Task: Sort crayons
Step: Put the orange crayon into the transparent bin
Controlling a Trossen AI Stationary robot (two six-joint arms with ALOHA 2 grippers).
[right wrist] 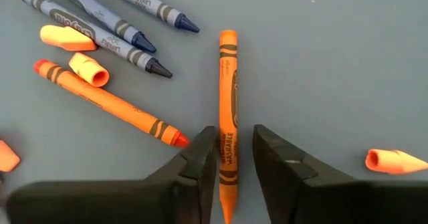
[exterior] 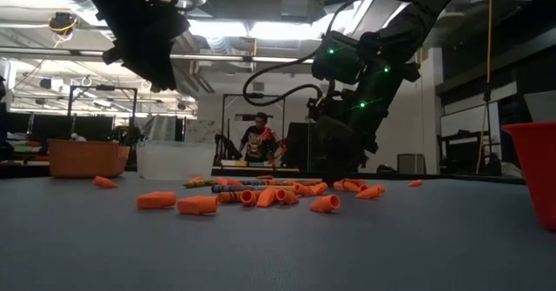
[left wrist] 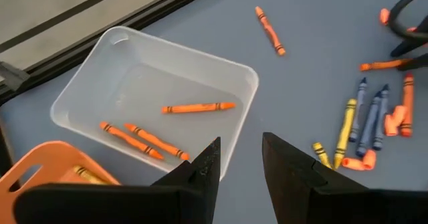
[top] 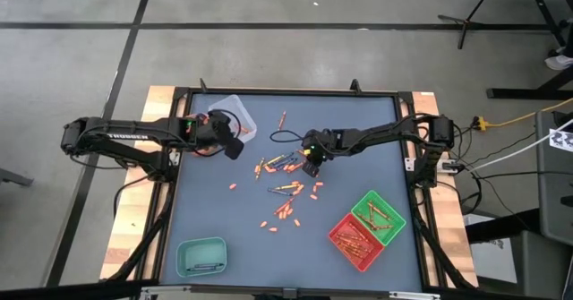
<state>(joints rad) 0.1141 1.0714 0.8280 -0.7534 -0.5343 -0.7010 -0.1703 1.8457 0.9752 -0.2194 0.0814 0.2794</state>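
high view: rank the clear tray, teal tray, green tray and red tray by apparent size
1. clear tray and teal tray: look about alike, no ranking between them.
2. red tray and green tray: both a bit smaller, too close to separate.

White lettering reading "TROSSEN" is showing along the left arm (top: 121,137) in the high view. In the right wrist view, black print reading "WASHABLE" is running lengthwise down the wrapper of the orange crayon (right wrist: 228,110) lying between the fingers of the right claw (right wrist: 233,158). The blue crayons (right wrist: 114,25) nearby are carrying wrapper print reading "Crayola".
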